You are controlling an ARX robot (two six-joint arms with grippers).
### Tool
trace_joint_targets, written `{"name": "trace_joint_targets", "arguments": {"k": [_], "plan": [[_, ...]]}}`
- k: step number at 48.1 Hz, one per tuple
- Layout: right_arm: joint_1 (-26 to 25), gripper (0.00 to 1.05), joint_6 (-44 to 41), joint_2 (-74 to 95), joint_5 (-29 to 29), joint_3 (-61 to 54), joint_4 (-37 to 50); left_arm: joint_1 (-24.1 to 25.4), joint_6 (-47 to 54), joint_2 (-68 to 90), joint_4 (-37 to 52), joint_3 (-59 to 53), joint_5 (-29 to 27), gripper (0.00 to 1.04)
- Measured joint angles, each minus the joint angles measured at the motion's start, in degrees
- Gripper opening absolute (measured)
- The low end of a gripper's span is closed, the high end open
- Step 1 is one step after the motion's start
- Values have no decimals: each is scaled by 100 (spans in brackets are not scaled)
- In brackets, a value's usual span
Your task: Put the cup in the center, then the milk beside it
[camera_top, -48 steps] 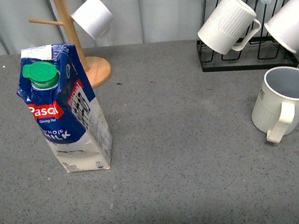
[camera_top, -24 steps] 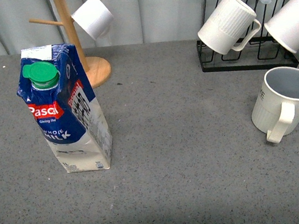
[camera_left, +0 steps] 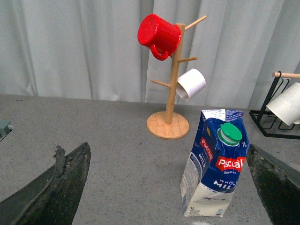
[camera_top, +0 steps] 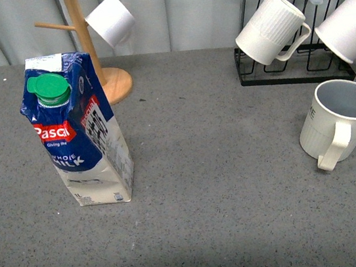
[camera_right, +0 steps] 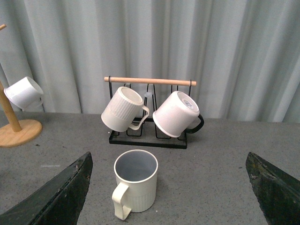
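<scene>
Looking over the table (camera_top: 232, 232), bare at centre. Finding milk (camera_top: 81, 130) upright at 9 o'clock from that centre, cap up. Finding cup (camera_top: 339, 121) upright at 3 o'clock, long axis vertical, mouth up, handle turned to about 6 o'clock toward the robot, just in front of the rack (camera_top: 295, 70). Far nearer the right arm, so probably that arm's reach first. Right gripper (camera_right: 168, 187) spread wide, empty, touching nothing, with cup ahead and slightly off its midline. Left gripper (camera_left: 168, 187) likewise spread wide and empty, facing milk. Neither showing in the front view.
</scene>
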Motion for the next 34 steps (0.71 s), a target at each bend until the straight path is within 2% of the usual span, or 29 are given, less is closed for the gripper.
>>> {"name": "trace_joint_targets", "arguments": {"k": [22,23,27,34], "plan": [[17,96,-44,2,55,0,7,0,0,0,0,0,0,98],[111,96,-234,57,380,0,85,0,0,0,0,0,2,98],[254,96,-798,518,909,7,562,0,0,0,0,0,0,98],[140,96,-1239,2426,531,177,1908,0,0,0,0,0,0,98]]}}
